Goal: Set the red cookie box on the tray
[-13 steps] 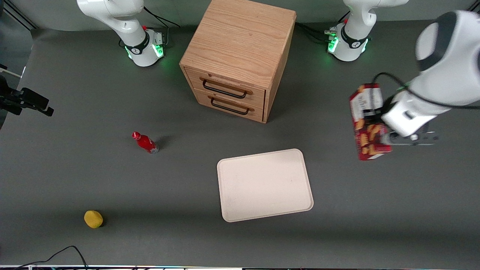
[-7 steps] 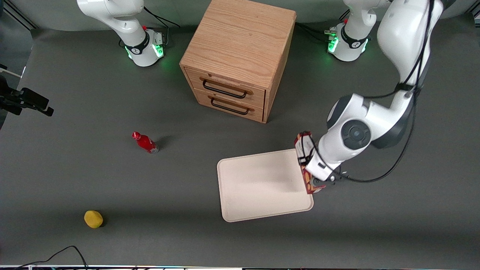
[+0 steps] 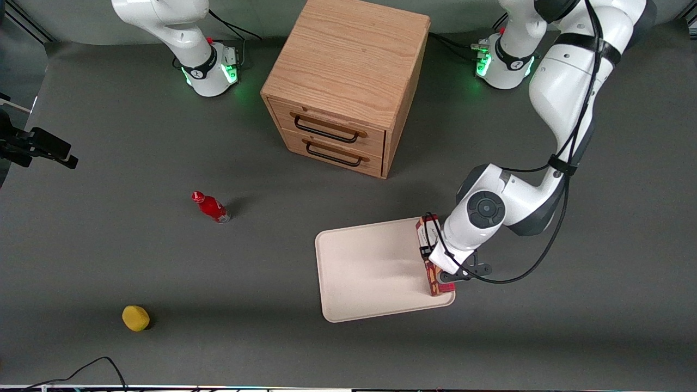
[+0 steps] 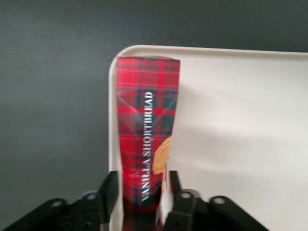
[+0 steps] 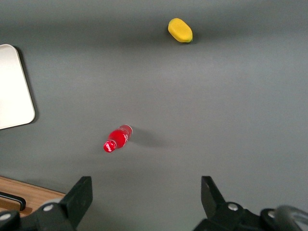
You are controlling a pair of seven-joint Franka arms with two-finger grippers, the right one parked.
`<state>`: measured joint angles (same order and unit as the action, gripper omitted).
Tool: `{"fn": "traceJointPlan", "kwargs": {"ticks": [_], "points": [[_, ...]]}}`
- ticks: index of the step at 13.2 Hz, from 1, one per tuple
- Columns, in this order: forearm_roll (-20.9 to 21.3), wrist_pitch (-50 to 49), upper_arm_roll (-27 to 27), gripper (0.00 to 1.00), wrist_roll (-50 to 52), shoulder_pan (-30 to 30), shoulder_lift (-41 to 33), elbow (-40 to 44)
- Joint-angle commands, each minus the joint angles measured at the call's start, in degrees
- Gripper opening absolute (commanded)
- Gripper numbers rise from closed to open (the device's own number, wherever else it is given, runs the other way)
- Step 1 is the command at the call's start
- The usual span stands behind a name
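One second on: swung in from high over the working arm's end of the bench. Now claw (image 4: 139,192) clamped on red cookie box (image 3: 428,255), low over tray (image 3: 375,267) at its 3 o'clock rim. Likely only lowering and release left.

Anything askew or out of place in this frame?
Only the box: gripped edge-on by the tool, it sits right along the tray rim at the working arm's end, not centred. Nothing spilled or damaged.

We saw a grey table (image 3: 109,256) w/ wooden drawer cabinet (image 3: 344,81), tray (image 3: 370,272), red bottle (image 3: 211,207) & a yellow, maybe lemon-like, item (image 3: 135,318); gripper (image 3: 438,269) hung over the tray.
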<state>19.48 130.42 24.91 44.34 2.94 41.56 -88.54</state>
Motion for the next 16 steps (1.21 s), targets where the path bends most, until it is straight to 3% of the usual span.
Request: {"fn": "traceJointPlan", "kwargs": {"ticks": [1,3,5,6,9,12,16], "points": [[-0.48,-13.46,0.05,1.0,-2.82,-0.83,-8.3,-0.41],[-7.75,-25.5,-2.3,1.0,-13.61,-1.45,-15.85,0.91],[-15.04,-34.22,-9.23,1.0,-24.34,-1.45,-23.94,1.35],[-16.47,-38.96,-12.48,1.0,-29.35,-1.45,-28.15,0.83],[-18.06,-48.31,-19.61,1.0,-42.11,-1.63,-38.79,-2.75],[-19.56,-47.53,-23.5,1.0,-46.54,-1.54,-49.44,-13.13],[-20.0,-50.87,-24.03,1.0,-48.21,-1.45,-46.14,-4.83]]}}
